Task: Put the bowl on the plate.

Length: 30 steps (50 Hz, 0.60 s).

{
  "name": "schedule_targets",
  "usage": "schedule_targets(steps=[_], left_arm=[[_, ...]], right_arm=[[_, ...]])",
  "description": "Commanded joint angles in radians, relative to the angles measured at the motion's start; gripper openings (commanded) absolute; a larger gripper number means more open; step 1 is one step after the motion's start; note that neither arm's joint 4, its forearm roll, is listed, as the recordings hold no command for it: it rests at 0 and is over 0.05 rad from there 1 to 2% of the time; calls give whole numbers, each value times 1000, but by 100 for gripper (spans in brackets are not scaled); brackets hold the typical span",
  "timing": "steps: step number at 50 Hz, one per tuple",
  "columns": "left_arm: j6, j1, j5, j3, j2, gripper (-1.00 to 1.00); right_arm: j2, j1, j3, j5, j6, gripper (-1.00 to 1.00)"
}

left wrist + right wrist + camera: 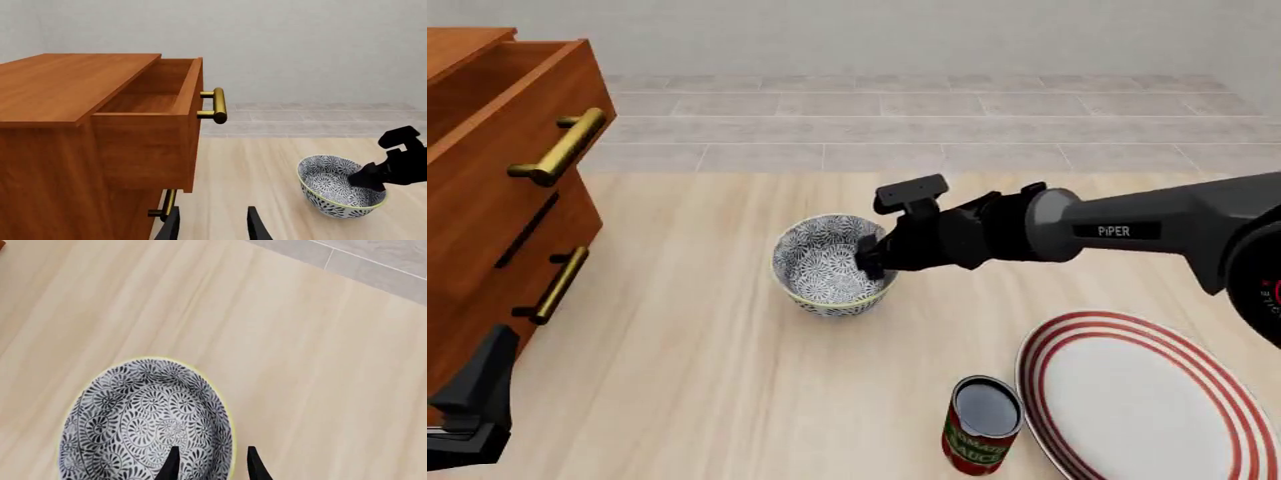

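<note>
Left gripper (212, 227) idled near the brown wooden drawer cabinet (494, 200), fingers apart, nothing held. The deep blue-grey floral bowl with pale yellowish rim (827, 268) sat on the light wood table (694, 380). Right gripper (212, 465) straddled the bowl's right-hand rim, jaws narrow; closed on it or not, couldn't tell. Risks: one-sided rim pinch could tip or drop the bowl; the small red-labelled tin can (980, 425) stood just beside the large white plate with red rings (1148, 400), easy to clip.

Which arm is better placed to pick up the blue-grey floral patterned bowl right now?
Right. The right gripper already straddles the rim of the blue-grey floral patterned bowl, one finger inside and one outside, jaws open. The left gripper sits far off by the wooden drawer cabinet.
</note>
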Motion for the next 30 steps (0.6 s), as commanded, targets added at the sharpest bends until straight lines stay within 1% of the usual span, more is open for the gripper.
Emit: schedule_targets(steps=[1, 19, 20, 30], left_arm=[[0, 0, 0, 0, 0, 100], [0, 0, 0, 0, 0, 100], [0, 0, 0, 0, 0, 100], [0, 0, 0, 0, 0, 100]], right_arm=[[21, 0, 4, -10, 6, 100], [36, -6, 30, -32, 19, 100], [34, -11, 28, -32, 14, -100], [15, 1, 41, -38, 17, -100]])
